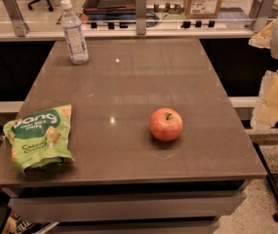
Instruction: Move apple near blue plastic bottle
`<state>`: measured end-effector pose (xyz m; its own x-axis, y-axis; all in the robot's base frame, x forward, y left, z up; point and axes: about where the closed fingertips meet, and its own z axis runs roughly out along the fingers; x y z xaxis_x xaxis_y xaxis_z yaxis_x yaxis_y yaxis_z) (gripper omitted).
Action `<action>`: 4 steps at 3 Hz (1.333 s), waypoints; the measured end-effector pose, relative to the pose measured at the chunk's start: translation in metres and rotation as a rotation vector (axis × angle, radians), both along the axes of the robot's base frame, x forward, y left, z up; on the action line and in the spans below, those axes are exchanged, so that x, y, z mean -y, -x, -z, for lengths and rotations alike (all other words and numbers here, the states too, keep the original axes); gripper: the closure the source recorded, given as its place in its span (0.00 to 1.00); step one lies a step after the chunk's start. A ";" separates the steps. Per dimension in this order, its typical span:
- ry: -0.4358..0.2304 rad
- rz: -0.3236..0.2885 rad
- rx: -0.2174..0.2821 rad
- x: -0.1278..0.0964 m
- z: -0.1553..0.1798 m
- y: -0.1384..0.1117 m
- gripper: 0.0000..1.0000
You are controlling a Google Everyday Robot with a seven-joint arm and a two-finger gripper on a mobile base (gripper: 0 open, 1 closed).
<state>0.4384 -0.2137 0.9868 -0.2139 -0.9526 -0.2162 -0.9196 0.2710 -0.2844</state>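
Rice chips bag [38,138]: front left.
Apple [166,124]: firm, slick, likely to roll; I'd pinch its middle.
Water bottle [74,32]: far left.
Hand [275,94]: right edge; state I cannot tell.

1. The apple [166,124]: round, red-orange with a paler yellowish patch and a short dark stem pointing up. It rests on the table [129,77], right of centre, nearer the front edge.
2. The blue plastic bottle [74,32]: slim and clear, with a white cap and a pale blue-white label. It stands upright at the rear left corner, well apart from the apple.
3. The end effector [273,96]: off the table, beyond its right edge.
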 end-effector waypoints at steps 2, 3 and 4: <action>-0.030 -0.012 0.005 -0.004 0.004 -0.001 0.00; -0.111 -0.038 -0.005 -0.013 0.019 -0.003 0.00; -0.235 -0.079 -0.032 -0.030 0.050 -0.009 0.00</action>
